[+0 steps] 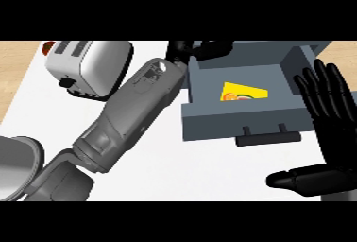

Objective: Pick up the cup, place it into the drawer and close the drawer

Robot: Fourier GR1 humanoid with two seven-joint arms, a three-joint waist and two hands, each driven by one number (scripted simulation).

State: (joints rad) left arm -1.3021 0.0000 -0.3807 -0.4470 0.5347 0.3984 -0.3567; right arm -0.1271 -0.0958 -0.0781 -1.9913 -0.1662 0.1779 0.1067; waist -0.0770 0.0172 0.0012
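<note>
White counter [160,156] holds toaster [87,66], open drawer [244,111]; right robot hand [327,137] released, left's grip unclear.

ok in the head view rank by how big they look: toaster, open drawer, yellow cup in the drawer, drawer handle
1. Open drawer, the largest.
2. Toaster, slightly cut off by the picture's top edge, so its full extent is unsure.
3. and 4. Drawer handle and yellow cup look much alike, so no ranking between them.

Left hand [197,48] curled — arm outstretched, right hand [323,142] open, upright
</note>
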